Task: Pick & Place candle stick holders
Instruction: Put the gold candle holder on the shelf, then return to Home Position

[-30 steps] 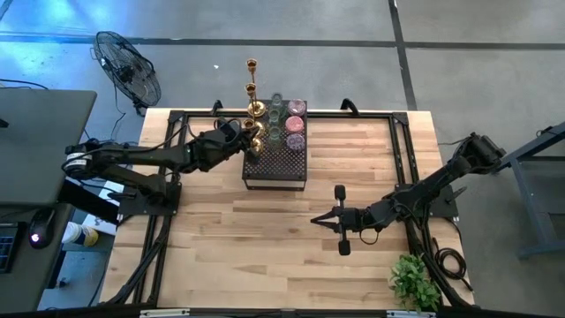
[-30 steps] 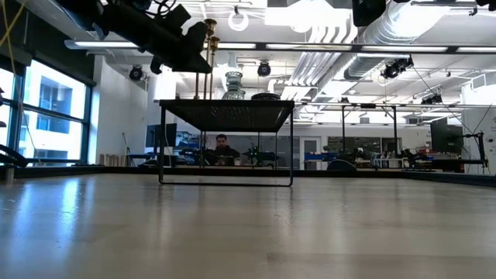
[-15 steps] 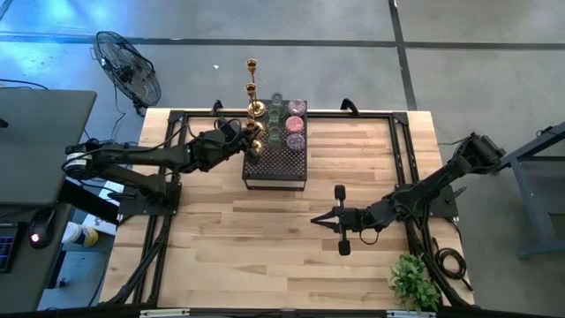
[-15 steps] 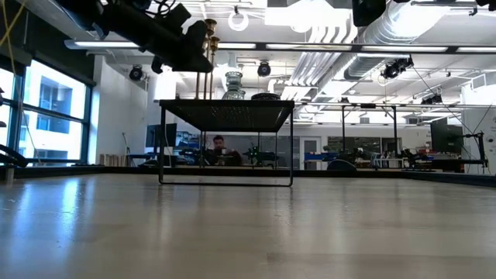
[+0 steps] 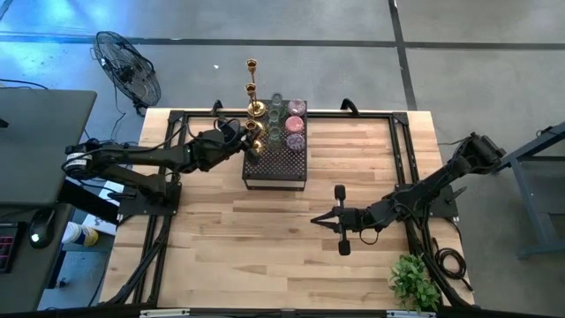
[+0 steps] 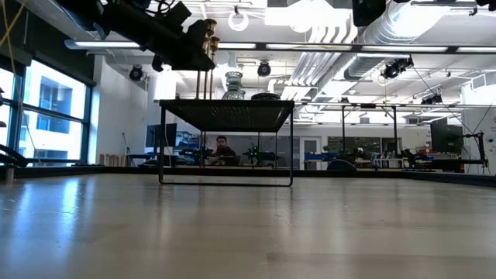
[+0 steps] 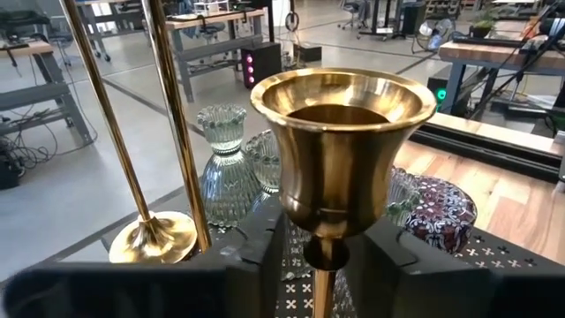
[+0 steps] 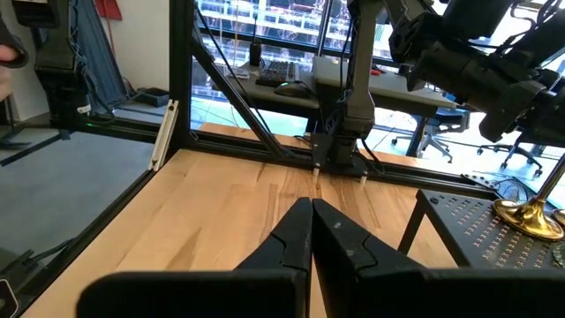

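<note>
— On tabletop (image 5: 221, 238), toward twelve o'clock in high view: dark dotted box (image 5: 275, 163), carrying candle stick holders (image 5: 281, 124). Gold candlesticks along its nine o'clock edge, green and pink glass cups (image 5: 295, 109) at its twelve o'clock end.

— And left claw (image 5: 248, 142)?

— Reaching in from nine o'clock, right at box's nine o'clock edge. Opening around stem of gold candlestick (image 7: 340, 150), just under its cup; seen plainly in left wrist view. Two taller gold stems (image 7: 172, 106) just beside it, clear ribbed glass holder (image 7: 222, 172) behind, patterned purple cup (image 7: 441, 208) farther off.

— Right claw (image 5: 336, 219)?

— Well apart from box, near four o'clock on tabletop, hanging over bare wood. Fingers (image 8: 340, 238) pressed together, gripping nothing.

— Low view?

— Box top raised on thin legs (image 6: 226, 139), left arm (image 6: 167, 39) above its nine o'clock side, gold stems beside it.
</note>
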